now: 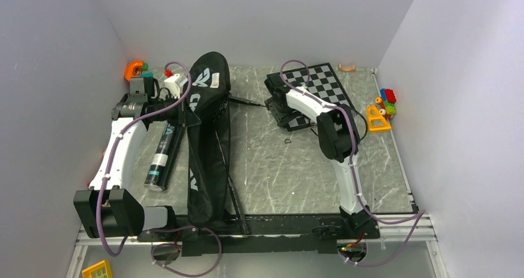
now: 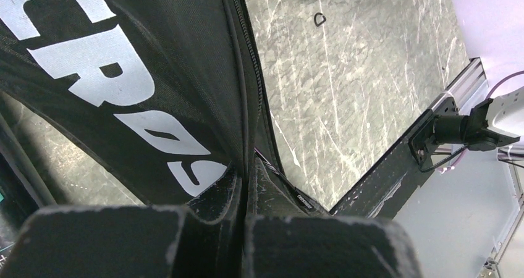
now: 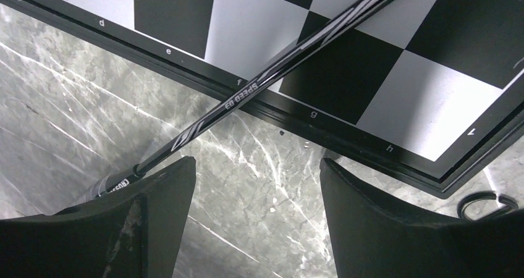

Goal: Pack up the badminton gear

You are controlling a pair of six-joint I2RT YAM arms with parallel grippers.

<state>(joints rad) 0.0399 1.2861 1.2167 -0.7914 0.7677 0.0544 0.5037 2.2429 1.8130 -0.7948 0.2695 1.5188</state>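
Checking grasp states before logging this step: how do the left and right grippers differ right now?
The left gripper is shut, pinching the racket bag near its zipper; the right gripper is open and holds nothing. The left gripper sits on the bag; the right gripper hangs over bare table at the edge of the chessboard, with a racket shaft passing one finger, unclamped. Both have black fingers but only the right points roughly down.

- A robot test cell in a lab is shown.
- A table top with a grey marble pattern is closed in on three sides by bare pale walls.
- A left arm and a right arm are bolted beside a metal rail at the near edge, with purple cables looped along them.
- Unrelated props are laid out together: a racket bag, a chessboard, plastic toys.
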